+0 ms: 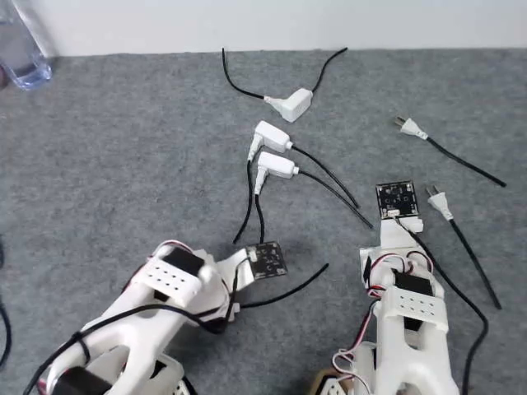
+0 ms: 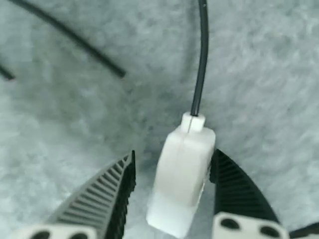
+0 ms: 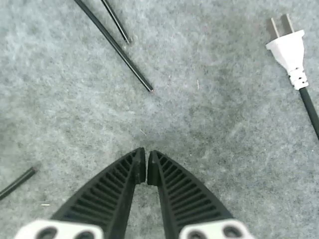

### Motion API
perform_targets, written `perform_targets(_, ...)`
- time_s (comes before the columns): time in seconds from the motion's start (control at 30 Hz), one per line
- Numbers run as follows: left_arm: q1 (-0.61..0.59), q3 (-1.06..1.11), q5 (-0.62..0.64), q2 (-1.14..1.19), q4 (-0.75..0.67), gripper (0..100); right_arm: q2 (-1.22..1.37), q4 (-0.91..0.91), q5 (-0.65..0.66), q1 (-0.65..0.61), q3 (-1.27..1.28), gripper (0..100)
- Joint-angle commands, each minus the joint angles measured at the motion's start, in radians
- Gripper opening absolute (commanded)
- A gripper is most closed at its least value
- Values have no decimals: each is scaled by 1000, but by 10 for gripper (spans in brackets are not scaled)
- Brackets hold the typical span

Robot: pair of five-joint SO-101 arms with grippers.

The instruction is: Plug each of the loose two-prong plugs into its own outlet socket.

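A white block-shaped connector [image 2: 182,174] on a black cord lies on the grey carpet between the fingers of my left gripper [image 2: 173,154]. The gripper is open; one finger [image 2: 234,194] is close against the block and the other stands apart. In the high view the left arm [image 1: 177,284] hides this block. My right gripper [image 3: 146,152] is shut on nothing, low over bare carpet. A loose white two-prong plug [image 3: 286,47] [image 1: 436,200] lies just beyond it. A second loose plug [image 1: 409,127] lies farther back. Three white sockets [image 1: 292,104], [image 1: 272,136], [image 1: 276,167] lie mid-table with cords attached.
Black cords trail from the sockets, and two of them end near the right gripper [image 3: 149,88]. Another cord end [image 1: 326,266] lies between the arms. A clear plastic container [image 1: 20,49] stands at the back left corner by the white wall.
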Motion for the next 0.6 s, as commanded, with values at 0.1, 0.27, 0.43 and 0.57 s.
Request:
perform_targets(0.1,-107,-94,-68,-72,11,227,-2,-19,15,-35,-35,8)
perform_targets(0.27,-181,-108,-129,-74,5,227,-2,-19,34,-35,-34,8)
perform_targets(0.43,-203,-107,-158,-74,5,227,-2,-19,34,-35,-34,8)
perform_targets(0.57,-195,-101,-158,-74,3,227,-2,-19,34,-35,-34,8)
